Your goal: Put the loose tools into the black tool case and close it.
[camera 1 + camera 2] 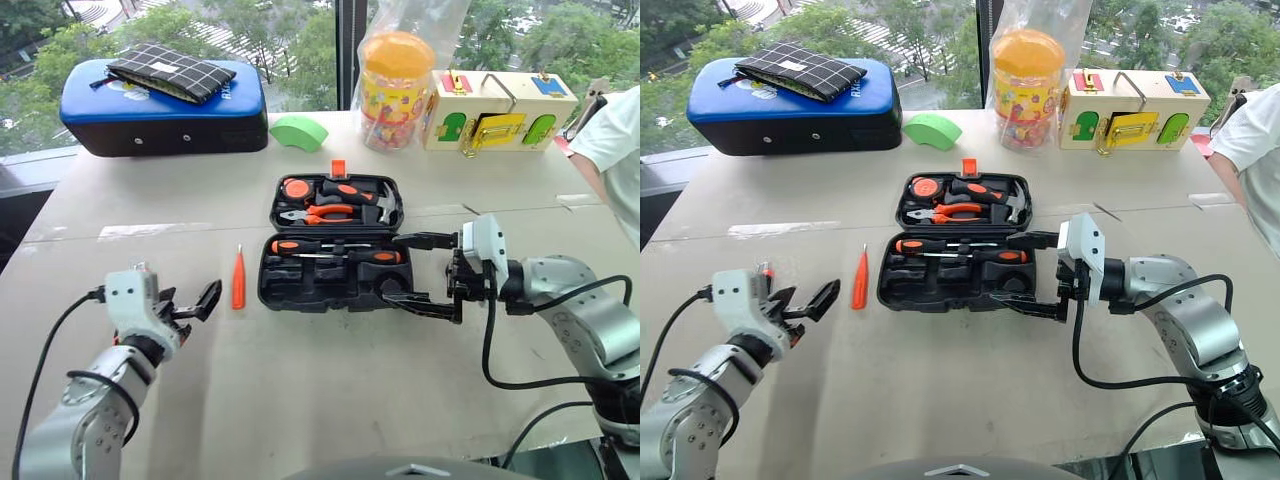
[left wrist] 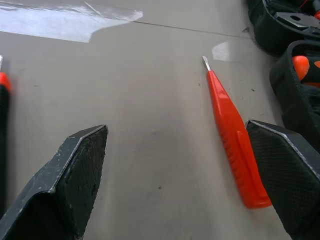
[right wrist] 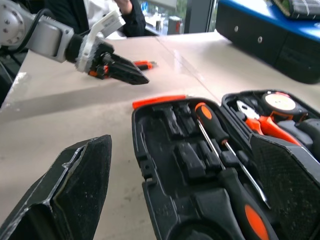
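Left wrist view has the left pincer (image 2: 175, 180) gaping wide beside the slim orange screwdriver (image 2: 232, 137), so it should straddle the handle mid-length before squeezing. Black tool case (image 1: 331, 243) lies open mid-bench (image 1: 300, 400), holding two screwdrivers (image 1: 335, 251), pliers (image 1: 322, 213), a tape (image 1: 296, 188). Right pincer (image 1: 422, 272) waits spread, empty, at its edge.

One open black tool case (image 1: 330, 245), two black-and-orange screwdrivers (image 1: 335, 250) in it, one slim orange screwdriver (image 1: 238, 280) on the table, two grippers.
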Controlling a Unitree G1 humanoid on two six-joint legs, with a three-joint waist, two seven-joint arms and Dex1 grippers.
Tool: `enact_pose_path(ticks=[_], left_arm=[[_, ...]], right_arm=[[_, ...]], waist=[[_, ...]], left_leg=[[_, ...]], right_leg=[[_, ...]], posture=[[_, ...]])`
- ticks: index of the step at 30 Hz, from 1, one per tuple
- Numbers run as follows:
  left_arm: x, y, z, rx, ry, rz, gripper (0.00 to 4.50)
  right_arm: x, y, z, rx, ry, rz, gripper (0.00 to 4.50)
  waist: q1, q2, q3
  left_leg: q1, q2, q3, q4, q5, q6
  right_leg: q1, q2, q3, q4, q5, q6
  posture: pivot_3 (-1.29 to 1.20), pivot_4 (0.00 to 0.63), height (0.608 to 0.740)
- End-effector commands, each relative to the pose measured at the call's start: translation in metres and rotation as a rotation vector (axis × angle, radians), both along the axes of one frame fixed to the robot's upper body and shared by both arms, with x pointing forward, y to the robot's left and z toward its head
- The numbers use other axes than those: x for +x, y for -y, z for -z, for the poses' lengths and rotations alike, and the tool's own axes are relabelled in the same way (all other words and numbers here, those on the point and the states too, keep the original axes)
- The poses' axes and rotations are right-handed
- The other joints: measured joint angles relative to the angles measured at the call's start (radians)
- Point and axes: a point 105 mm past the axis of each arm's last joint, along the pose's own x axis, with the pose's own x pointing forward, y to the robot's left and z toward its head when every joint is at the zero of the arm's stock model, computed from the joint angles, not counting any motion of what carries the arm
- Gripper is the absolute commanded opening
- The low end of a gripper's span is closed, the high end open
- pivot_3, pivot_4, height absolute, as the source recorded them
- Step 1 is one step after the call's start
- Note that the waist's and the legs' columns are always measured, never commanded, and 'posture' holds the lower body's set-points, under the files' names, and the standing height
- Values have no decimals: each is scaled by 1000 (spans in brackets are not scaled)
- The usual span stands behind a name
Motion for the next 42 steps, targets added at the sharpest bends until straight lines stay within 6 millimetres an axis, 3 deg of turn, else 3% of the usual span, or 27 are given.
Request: enact_pose_path(ticks=[1, 5, 10, 13, 18, 20, 22, 25, 27, 30, 33, 38, 42], left_arm=[[11, 19, -3, 10, 22, 30, 4500], [20, 34, 7, -1, 2, 54, 4500], [23, 31, 26, 59, -74, 11, 4500], [21, 32, 35, 60, -95, 6, 3325], [19, 35, 38, 61, -91, 25, 954], [19, 34, 35, 60, -60, 32, 367], [21, 33, 24, 24, 17, 42, 372], [29, 32, -19, -13, 229, 120, 372], [32, 47, -43, -35, 301, 311, 372], [33, 69, -61, -16, 320, 594, 372], [34, 88, -61, 103, 285, 890, 372], [51, 97, -43, 285, 198, 1198, 372], [66, 97, -31, 415, 150, 1338, 372]], right_arm=[[-10, 5, -12, 1, 57, -22, 4445], [-9, 10, -12, -14, 68, 2, 4445], [-9, 15, -11, -22, 78, 33, 4445], [-9, 18, -10, -28, 83, 50, 4500], [-8, 18, -8, -35, 87, 63, 4500], [-8, 18, -7, -38, 87, 70, 4500], [-8, 18, -6, -39, 88, 76, 4500], [-9, 19, -6, -37, 83, 90, 4500], [-10, 21, -6, -37, 80, 104, 4500], [-10, 25, -6, -40, 81, 130, 4500], [-11, 30, -6, -46, 87, 166, 4500], [-24, 36, -8, -51, 84, 236, 4500], [-38, 41, -6, -61, 68, 289, 4500]], waist=[[2, 0, 0], [1, -1, 0], [4, 0, 0], [8, 0, 0], [13, 0, 0], [18, 0, 0], [21, 0, 0], [23, -1, 1], [25, -2, 2], [24, -1, 2], [21, 0, 2], [27, -1, 2], [21, -1, 3]], left_leg=[[0, 0, 0, 0, 0, 0], [0, 0, 0, 1, 0, 0], [0, 0, 0, 1, 0, 0], [0, 0, 0, 1, 0, 0], [0, -1, 0, 1, 0, 0], [0, -1, 0, 1, 0, 0], [0, -1, 1, 1, 0, 0], [-1, -1, 0, 1, 0, 0], [-4, 0, -3, 3, 0, 0], [-7, -1, -6, 4, 1, -1], [-7, -3, -4, 4, 1, -1], [-7, -3, -6, 4, 1, 0], [-8, -3, -7, 3, 1, 0]], right_leg=[[0, 0, 0, 0, 0, 0], [0, 0, 0, 0, 0, 0], [0, 0, 0, 0, 0, 0], [0, 0, 0, 0, 0, 0], [0, 0, 0, 0, 0, 1], [0, -1, 0, 0, 0, 1], [0, -1, 0, 0, 0, 1], [0, -1, -1, -1, 0, 0], [-1, -1, -4, -1, 0, 0], [-2, 0, -8, -1, 0, 0], [-2, 1, -6, -1, -2, -3], [-2, 2, -8, -1, -2, -3], [-2, 1, -8, -2, 0, 0]], posture=[[0, 150, 740], [0, 150, 740], [0, 150, 740], [0, 150, 740], [0, 150, 740], [0, 150, 740], [0, 150, 740], [0, 150, 740], [0, 150, 740], [0, 150, 740], [0, 150, 740], [0, 150, 740], [0, 150, 740]])
